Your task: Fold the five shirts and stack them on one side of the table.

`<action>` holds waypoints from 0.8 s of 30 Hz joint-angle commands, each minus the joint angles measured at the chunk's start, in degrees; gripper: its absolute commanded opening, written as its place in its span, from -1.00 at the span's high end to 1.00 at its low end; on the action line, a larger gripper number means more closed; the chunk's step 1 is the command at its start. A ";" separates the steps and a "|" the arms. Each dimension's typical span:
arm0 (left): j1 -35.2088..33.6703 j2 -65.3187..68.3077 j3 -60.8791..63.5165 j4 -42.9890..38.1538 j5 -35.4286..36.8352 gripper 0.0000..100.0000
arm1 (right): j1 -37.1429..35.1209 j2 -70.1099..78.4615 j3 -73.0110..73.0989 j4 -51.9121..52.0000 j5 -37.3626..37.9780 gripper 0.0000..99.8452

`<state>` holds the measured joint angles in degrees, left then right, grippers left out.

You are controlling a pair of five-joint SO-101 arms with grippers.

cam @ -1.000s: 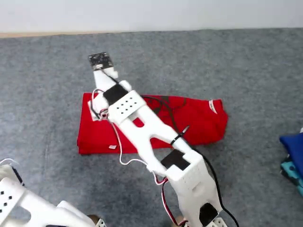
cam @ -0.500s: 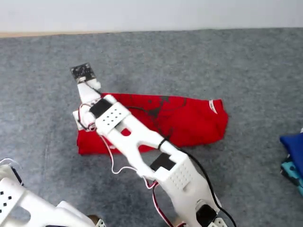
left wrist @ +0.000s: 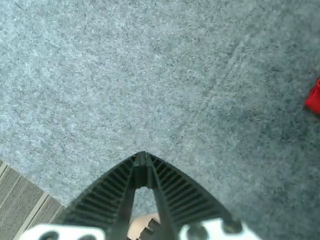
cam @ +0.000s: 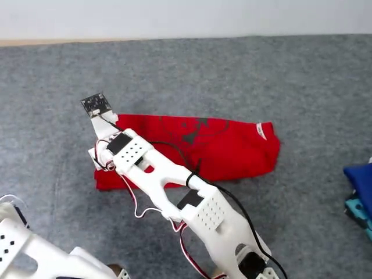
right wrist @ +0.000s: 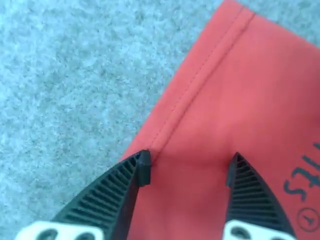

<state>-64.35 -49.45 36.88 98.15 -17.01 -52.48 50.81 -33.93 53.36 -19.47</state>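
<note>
You are partway through, as far as I can judge. At the tabletop's (cam: 290, 75) right edge sits a small pile (cam: 361, 185) of folded cloth, a dark blue piece on top of a teal one. You cannot tell from here how many shirts it holds.

The red shirt (cam: 232, 148) lies near the middle of the tabletop. It is already doubled into a long flat band, with a dark print on its upper face and a white label at its right end. It likely wants at least one more fold across its length, then a move to the pile.

Your right gripper (right wrist: 190, 167) hangs over the band's left end with its fingers apart, straddling a stitched hem where cloth meets tabletop. Your left gripper (left wrist: 145, 165) sits by the near left corner over bare covering, fingers together and holding nothing.

The shirt looks like a thin, soft knit, limp and smooth. The tabletop's grey covering is fuzzy, like felt. The fingers are black ribbed plastic, tapering to points.
</note>
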 commanded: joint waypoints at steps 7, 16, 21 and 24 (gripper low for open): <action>-0.44 -0.88 0.13 -1.05 -0.35 0.99 | -0.57 1.01 -2.20 2.51 0.62 0.78; -0.44 -0.88 -0.22 -1.05 -0.44 0.99 | -0.48 1.01 -2.20 2.51 0.62 0.98; -0.44 -0.97 -0.22 -1.05 -0.53 0.99 | -0.40 0.40 -2.29 5.23 0.70 0.98; -0.44 -0.97 -0.22 -1.05 -0.53 0.99 | -0.48 -2.77 -2.29 7.60 0.44 0.95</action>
<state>-64.35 -49.45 36.88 98.15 -17.19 -52.22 51.52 -35.78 58.37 -19.38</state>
